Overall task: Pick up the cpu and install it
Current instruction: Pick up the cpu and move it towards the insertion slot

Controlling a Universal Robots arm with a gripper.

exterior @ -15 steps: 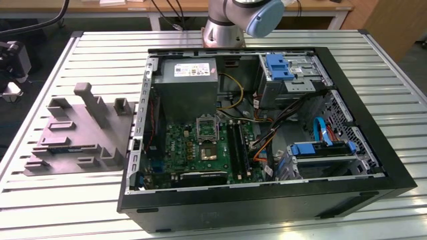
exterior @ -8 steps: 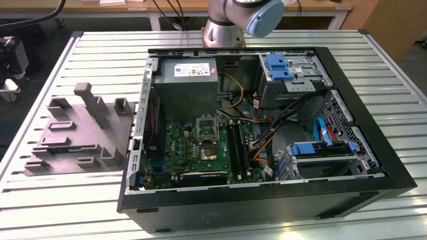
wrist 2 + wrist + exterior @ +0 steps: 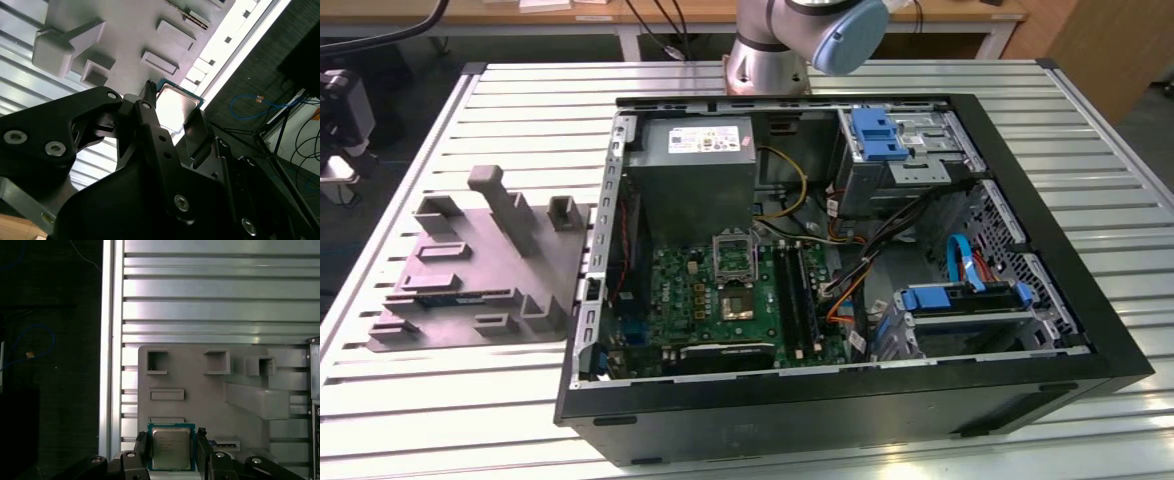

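The cpu (image 3: pixel 171 448) is a small square chip with a pale metal top and a green rim. It sits between the two black fingers of my gripper (image 3: pixel 171 440), which press on its opposite edges. In the second wrist view the cpu (image 3: pixel 176 104) again sits between the fingers of the gripper (image 3: pixel 172 102). Far beneath it lies the grey moulded holder (image 3: pixel 200 390) on the slatted table. In the exterior view the same holder (image 3: pixel 467 265) lies at the exterior view's left, and the green board's dark socket (image 3: pixel 734 252) is inside the open computer case.
The black computer case (image 3: pixel 854 400) lies open on the slatted metal table (image 3: pixel 520 100), with a power supply (image 3: pixel 700 160), cables and blue drive bays (image 3: pixel 961 300) inside. The arm's base (image 3: pixel 774 50) stands behind the case. The table's edge (image 3: pixel 107 340) borders dark floor with cables.
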